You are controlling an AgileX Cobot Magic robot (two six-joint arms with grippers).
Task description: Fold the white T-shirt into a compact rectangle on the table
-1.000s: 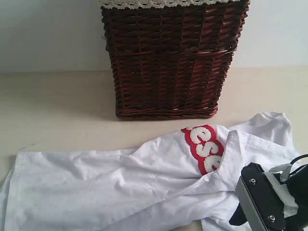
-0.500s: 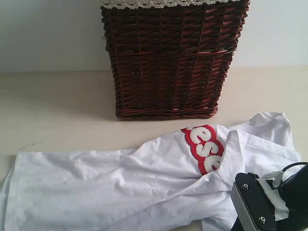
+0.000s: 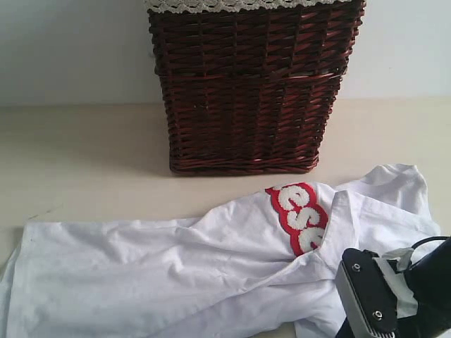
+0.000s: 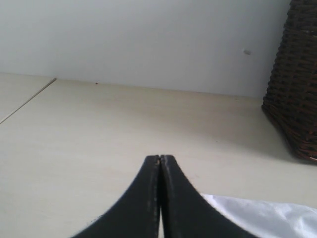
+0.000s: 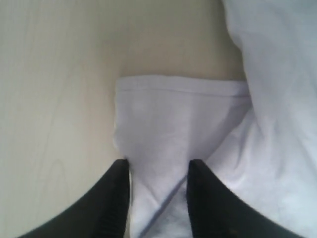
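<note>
At the near right edge of the table point(image 3: 84, 155), the right gripper point(image 5: 158, 168) stands half-open astride a sleeve point(image 5: 178, 114) of the white T-shirt point(image 3: 176, 267), with a black finger on each side of the cloth and nothing pinched yet. The risk I see is in the layers. The sleeve lies doubled over itself, so the jaws could close on the top ply alone, or on a thick bunch that drags the whole shirt when lifted. The left gripper point(image 4: 160, 158) is pressed shut and empty, held well above bare table beside a corner of the shirt. It pins nothing, so a pull from the right would likely slide the limp cotton across the smooth matte top. The shirt sprawls across the near half of the table, thin, soft and creased, with a stitched hem on the sleeve. Fuzzy white letters point(image 3: 299, 215) edged in red curve along a fold. Just behind stands a dark brown wicker basket point(image 3: 246, 91), stiff and ribbed, with a lace trim point(image 3: 232, 4), and a swung flap could brush against it. Behind that is a plain pale wall point(image 3: 70, 49).
</note>
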